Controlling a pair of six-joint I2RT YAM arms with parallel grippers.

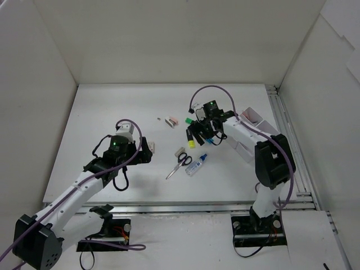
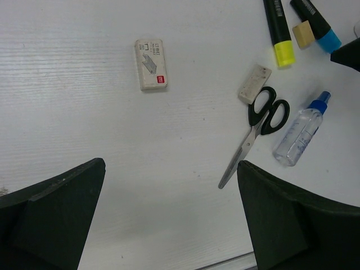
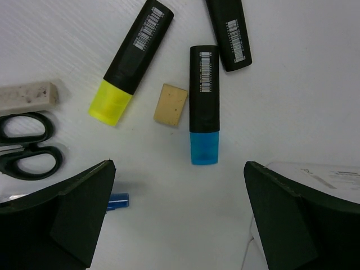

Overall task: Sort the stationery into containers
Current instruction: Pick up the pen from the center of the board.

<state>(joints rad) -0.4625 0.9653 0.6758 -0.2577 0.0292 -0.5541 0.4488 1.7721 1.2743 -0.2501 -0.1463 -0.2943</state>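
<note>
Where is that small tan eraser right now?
In the right wrist view, the tan eraser lies between the yellow highlighter and the blue highlighter, just ahead of the open right claw.

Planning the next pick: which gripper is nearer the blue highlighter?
Right. The right gripper hovers open over the blue highlighter; the left gripper hangs on the far side of the scissors, well away.

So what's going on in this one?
Nothing is held; both grippers are open. The right gripper hovers over the yellow highlighter, blue highlighter and a beige eraser; the left gripper over a small labelled box near the scissors and glue bottle. The tray sits by the right arm.
</note>
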